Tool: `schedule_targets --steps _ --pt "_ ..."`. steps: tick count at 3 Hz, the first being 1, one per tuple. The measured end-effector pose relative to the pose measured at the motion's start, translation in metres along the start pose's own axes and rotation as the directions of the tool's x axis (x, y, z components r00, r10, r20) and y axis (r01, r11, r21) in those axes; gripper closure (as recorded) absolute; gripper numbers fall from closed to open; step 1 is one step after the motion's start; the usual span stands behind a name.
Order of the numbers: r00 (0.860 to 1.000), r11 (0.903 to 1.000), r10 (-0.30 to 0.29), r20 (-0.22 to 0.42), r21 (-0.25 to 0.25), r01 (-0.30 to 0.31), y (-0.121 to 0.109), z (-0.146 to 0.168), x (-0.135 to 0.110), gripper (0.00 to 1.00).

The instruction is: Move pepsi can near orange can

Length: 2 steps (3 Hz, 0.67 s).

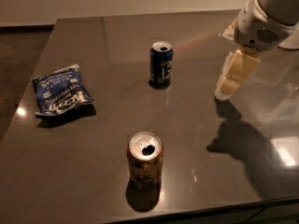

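Dark blue aluminium pepsi can (161, 63), white markings, opened silver top, stands upright at upper centre of the glossy dark tabletop (93, 45). The orange-brown aluminium can (145, 161) sits upright at lower centre, well apart, just bare tabletop between them. A flat blue chip bag (61, 90) lies off to the left. The cream-coloured gripper (225, 87) hangs at upper right, clear of the pepsi can. It's released, wide open.

Viewed fairly close from one raised camera, angled down across the table (93, 45), with the gripper (225, 88) above its right side.
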State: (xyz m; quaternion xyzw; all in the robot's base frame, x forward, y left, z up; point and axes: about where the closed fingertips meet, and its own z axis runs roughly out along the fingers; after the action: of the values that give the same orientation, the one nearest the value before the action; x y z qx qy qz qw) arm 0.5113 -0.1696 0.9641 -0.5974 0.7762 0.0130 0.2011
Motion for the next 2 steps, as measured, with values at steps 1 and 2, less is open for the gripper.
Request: schedule_targets --steps 1,2 --pt "0.998 0.9994 0.034 0.051 -0.009 -0.033 -0.033 0.025 -0.028 0.00" --pt "0.993 0.9974 0.069 0.092 -0.028 -0.067 -0.062 0.050 -0.054 0.00"
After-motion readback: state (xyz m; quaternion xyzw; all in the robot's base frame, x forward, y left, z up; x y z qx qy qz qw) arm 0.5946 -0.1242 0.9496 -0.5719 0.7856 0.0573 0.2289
